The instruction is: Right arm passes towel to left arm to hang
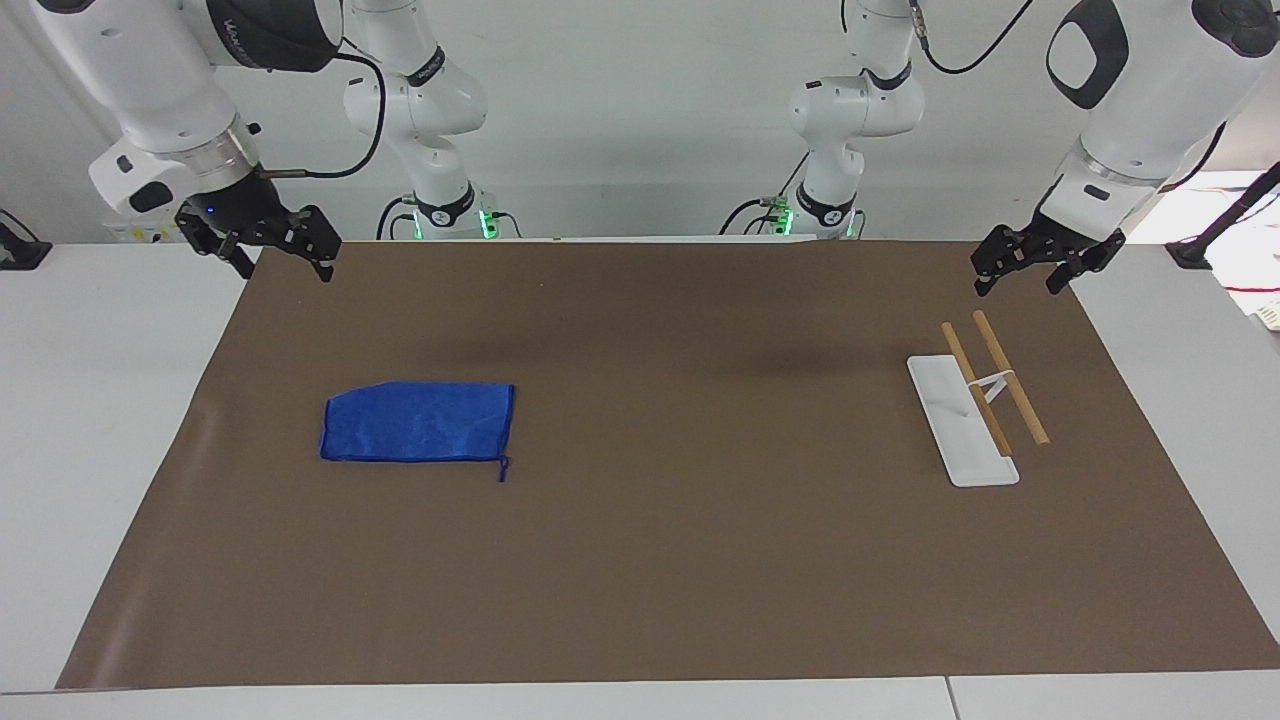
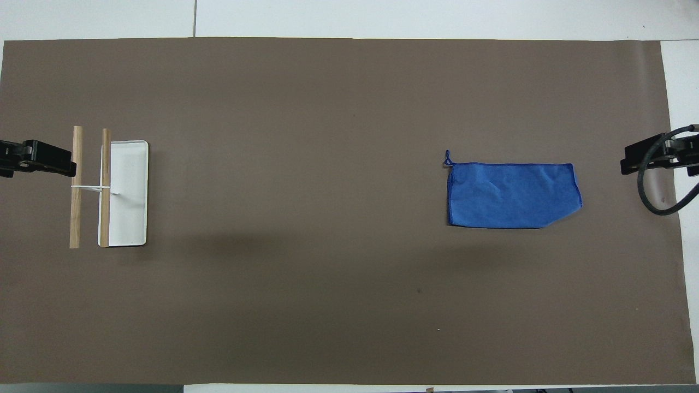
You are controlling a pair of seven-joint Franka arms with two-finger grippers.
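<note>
Looks like nothing's started yet: the blue towel (image 1: 417, 421) lies flat on the brown mat (image 1: 640, 560) toward the right arm's end. The right gripper (image 1: 268, 250) hangs spread and empty over one end of the mat, and the left gripper (image 1: 1038, 262) waits spread over the end near the rack (image 1: 975, 405). Next I'd guess the right one needs to drop down and pinch a towel edge.

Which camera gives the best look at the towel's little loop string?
The overhead view: the loop stands out clearly at the corner of the flat towel, farther from the robots. The facing view shows the same loop smaller, trailing off the towel's corner.
</note>
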